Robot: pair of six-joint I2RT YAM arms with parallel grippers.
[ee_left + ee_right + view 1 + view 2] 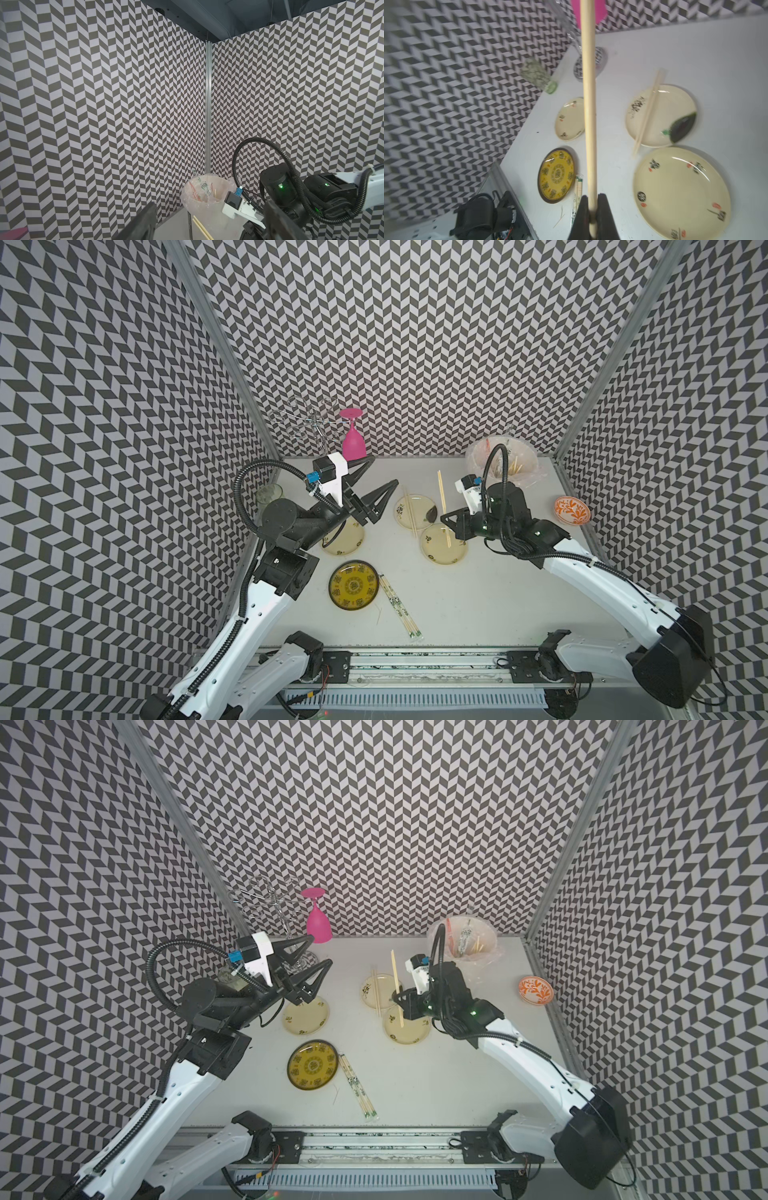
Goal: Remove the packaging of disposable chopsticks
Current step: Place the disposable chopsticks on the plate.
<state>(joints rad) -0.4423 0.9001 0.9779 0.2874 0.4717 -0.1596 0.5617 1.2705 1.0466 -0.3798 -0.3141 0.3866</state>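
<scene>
My right gripper is shut on a bare pair of disposable chopsticks, holding them over the cream plates. In both top views the pair points toward the back wall. My left gripper hangs open and empty at the back left, well clear of the table. One wrapped pair in its packaging lies beside the yellow plate. Another bare pair rests across a cream plate. Empty sleeves stick up in the bag-lined bin.
The bin stands at the back right, an orange patterned bowl near the right edge. A pink goblet hangs on a wire rack at the back left, with a green glass beside the left arm. A third cream plate lies under the left wrist.
</scene>
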